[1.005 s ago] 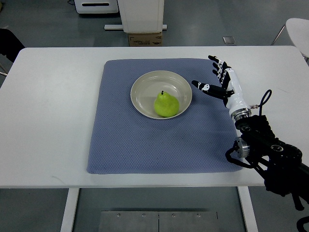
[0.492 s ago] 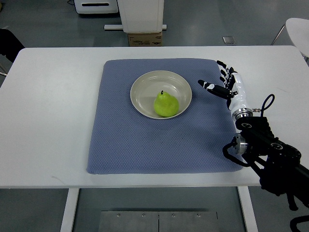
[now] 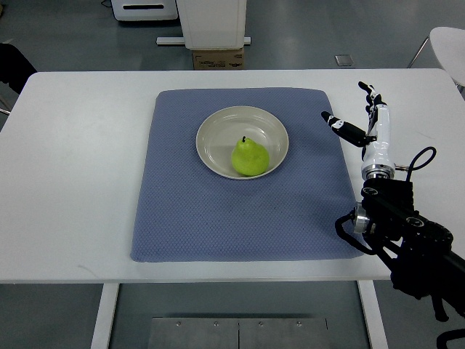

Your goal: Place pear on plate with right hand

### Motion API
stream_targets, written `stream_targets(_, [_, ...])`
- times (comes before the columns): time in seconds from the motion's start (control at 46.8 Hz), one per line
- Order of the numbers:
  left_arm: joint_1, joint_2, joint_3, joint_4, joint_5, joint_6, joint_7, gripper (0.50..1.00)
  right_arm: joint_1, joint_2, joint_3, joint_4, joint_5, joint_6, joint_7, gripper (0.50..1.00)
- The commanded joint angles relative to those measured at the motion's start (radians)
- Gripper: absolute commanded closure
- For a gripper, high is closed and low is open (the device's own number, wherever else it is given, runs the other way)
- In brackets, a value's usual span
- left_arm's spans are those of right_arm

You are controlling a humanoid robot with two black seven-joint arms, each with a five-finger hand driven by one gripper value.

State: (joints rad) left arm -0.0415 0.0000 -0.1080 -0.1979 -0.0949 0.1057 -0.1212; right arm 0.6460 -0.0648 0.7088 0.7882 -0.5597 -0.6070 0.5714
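Observation:
A green pear [image 3: 250, 157] stands upright inside the cream plate [image 3: 218, 131], toward its near right side. The plate rests on a blue-grey mat [image 3: 189, 211] on the white table [image 3: 73, 182]. My right hand [image 3: 357, 116] is open, fingers spread and holding nothing. It hovers over the table just past the mat's right edge, well apart from the plate. Its black forearm [image 3: 407, 233] enters from the lower right. The left arm does not show.
A cardboard box [image 3: 218, 58] and a white cabinet base [image 3: 212, 22] stand on the floor beyond the table's far edge. A white chair [image 3: 449, 40] shows at the top right. A dark object [image 3: 11, 65] sits at the far left.
My right hand has drawn back to the right, from beside the plate over the mat to past the mat's right edge. The pear stays in the plate.

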Motion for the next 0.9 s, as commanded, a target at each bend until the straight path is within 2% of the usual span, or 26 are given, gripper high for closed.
stream_targets(0.0, [0.0,0.0,-0.001,0.0,0.0,0.0,0.0,0.5,0.0,-0.001,-0.002,0.0,0.0,0.003,-0.001,0.5])
stream_targets(0.064, [0.0,0.0,0.001,0.0,0.0,0.0,0.0,0.5,0.0,-0.001,-0.003,0.003,0.0,0.003,-0.005,0.5])
stream_targets(0.15, [0.0,0.0,0.001,0.0,0.0,0.0,0.0,0.5,-0.002,-0.024,-0.012,0.022,-0.002,0.042,-0.022,0.5])
stream_targets(0.385, [0.0,0.0,0.001,0.0,0.0,0.0,0.0,0.5,-0.005,-0.055,0.086,0.022,-0.006,0.295,-0.099,0.5])
stream_targets(0.535, [0.0,0.0,-0.001,0.0,0.0,0.0,0.0,0.5,-0.026,-0.05,0.173,0.022,-0.068,0.415,-0.169,0.5])
stream_targets(0.663, [0.0,0.0,-0.001,0.0,0.0,0.0,0.0,0.5,-0.052,-0.038,0.234,0.023,-0.121,0.466,-0.2,0.5])
stream_targets(0.877, [0.0,0.0,0.001,0.0,0.0,0.0,0.0,0.5,-0.057,-0.013,0.277,0.036,-0.126,0.475,-0.148,0.5])
